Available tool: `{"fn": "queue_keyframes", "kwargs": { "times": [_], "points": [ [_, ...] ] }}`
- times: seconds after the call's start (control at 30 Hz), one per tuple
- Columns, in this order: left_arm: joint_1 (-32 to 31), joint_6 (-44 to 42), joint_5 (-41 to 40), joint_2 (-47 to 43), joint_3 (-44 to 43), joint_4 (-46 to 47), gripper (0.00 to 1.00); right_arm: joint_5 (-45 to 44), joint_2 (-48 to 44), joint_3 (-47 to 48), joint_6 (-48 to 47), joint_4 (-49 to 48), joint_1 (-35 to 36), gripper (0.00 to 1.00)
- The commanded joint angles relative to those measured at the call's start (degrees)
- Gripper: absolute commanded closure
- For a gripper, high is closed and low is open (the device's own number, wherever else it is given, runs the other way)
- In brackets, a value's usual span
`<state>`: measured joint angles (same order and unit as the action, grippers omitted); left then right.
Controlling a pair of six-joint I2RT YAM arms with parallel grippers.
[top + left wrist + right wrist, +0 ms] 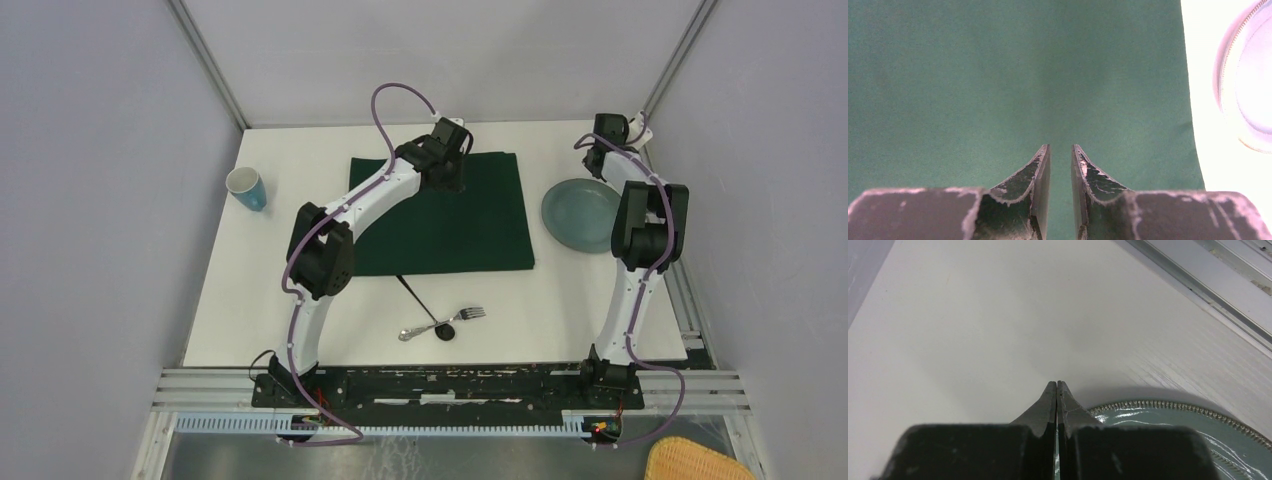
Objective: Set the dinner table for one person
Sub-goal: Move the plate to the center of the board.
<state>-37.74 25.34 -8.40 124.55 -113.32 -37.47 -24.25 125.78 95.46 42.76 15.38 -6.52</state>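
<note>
**Operator:** How far along is the place setting?

**Spotter:** Barely begun, I'd judge. Your dark green cloth (470, 230) lies flat in the middle of the surface (560, 310), toward its far edge, so the mat looks done. Nothing sits on it yet.

**Operator:** Where's everything else?

**Spotter:** The plate (580, 215) is off the cloth, by the right edge. The cup (246, 187) stands at the left edge. The fork (468, 313) and spoon (412, 331) lie by the near edge, with the spoon's black handle reaching up to the cloth's near border. All of them need bringing to the cloth.

**Operator:** And my pincers?

**Spotter:** Your left pincer (1060, 146) hangs over the cloth with only a narrow gap between its jaws, and nothing in it. Your right pincer (1056, 383) is pressed fully together, empty, above the plate's far rim near the far right corner. You'd have to spread it before taking the plate.
</note>
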Motion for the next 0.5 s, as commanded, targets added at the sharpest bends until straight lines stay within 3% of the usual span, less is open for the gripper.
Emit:
{"fn": "queue_keyframes", "kwargs": {
  "times": [0.0,0.47],
  "points": [
    [-0.2,-1.4,-0.2,-3.5,-2.8,0.1,0.72,0.6,1.7,4.2,1.2,-0.4,-0.5,1.0],
    [-0.1,-1.3,-0.7,-3.5,-3.4,0.1,0.72,4.3,4.0,6.5,3.0,5.0,-0.6,1.0]
  ]
}}
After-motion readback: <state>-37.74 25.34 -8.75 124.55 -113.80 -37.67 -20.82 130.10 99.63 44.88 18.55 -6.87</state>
